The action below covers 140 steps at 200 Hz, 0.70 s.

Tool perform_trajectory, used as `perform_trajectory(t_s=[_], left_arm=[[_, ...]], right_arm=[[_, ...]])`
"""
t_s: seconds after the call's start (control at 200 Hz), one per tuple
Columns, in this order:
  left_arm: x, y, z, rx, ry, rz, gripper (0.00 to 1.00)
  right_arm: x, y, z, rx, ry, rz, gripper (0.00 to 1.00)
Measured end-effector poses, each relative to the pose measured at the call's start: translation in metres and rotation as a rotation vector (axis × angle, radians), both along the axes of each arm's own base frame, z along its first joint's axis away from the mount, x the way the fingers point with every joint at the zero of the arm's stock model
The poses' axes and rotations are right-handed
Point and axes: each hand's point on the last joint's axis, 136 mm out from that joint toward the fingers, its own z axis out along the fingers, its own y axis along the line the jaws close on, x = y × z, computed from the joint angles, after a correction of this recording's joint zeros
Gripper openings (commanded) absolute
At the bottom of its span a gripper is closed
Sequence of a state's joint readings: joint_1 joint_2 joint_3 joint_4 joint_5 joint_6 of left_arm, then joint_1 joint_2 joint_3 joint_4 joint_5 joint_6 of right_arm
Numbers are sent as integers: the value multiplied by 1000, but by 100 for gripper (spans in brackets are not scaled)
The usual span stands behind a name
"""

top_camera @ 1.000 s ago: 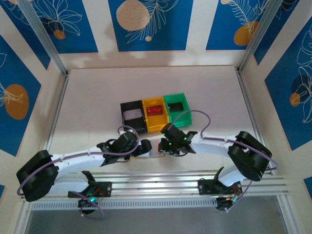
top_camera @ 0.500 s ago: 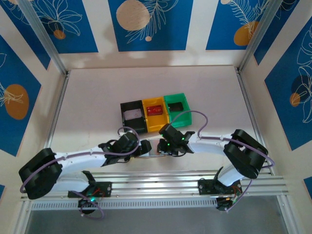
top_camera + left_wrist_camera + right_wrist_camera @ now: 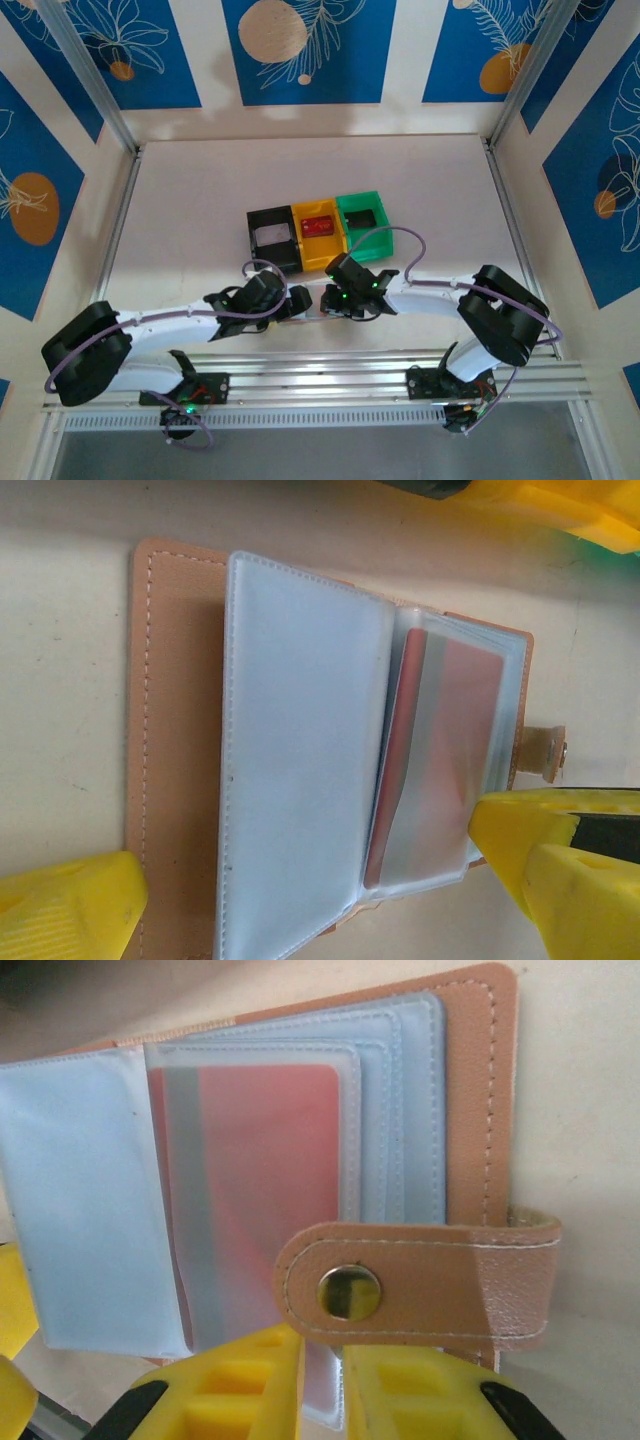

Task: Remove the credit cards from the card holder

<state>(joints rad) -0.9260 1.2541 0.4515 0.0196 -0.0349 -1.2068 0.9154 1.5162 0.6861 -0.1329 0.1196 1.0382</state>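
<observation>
The tan card holder [image 3: 175, 730] lies open on the table between both grippers [image 3: 316, 312]. Its pale pockets are fanned out. A dark red credit card [image 3: 450, 730] sits inside a translucent pocket [image 3: 260, 1180]. My right gripper [image 3: 322, 1380] is slightly open at the lower edge of that pocket, just below the snap tab [image 3: 420, 1285]. My left gripper [image 3: 305, 880] is open, with its yellow fingers straddling the holder's near end. From above, the left gripper [image 3: 296, 303] and right gripper [image 3: 336, 302] meet over the holder.
Three small bins stand in a row just behind the grippers: black [image 3: 272, 238], yellow [image 3: 319, 248] and green [image 3: 362, 222]. A red card [image 3: 318, 226] lies in the yellow bin. The aluminium rail [image 3: 330, 375] runs along the near edge.
Both arms have barely moved over the holder. The left gripper stays open and the right stays slightly open.
</observation>
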Motion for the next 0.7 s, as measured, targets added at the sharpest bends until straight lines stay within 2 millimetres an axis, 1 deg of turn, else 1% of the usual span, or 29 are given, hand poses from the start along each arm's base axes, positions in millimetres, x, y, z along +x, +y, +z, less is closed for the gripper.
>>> perform_trajectory(t_s=[0.495, 0.7], left_arm=[[0, 0, 0, -1, 0, 0, 99], [0, 0, 0, 0, 0, 0, 99]], right_arm=[[2, 2, 2, 10, -12, 7, 13], [3, 4, 11, 30, -31, 10, 12]])
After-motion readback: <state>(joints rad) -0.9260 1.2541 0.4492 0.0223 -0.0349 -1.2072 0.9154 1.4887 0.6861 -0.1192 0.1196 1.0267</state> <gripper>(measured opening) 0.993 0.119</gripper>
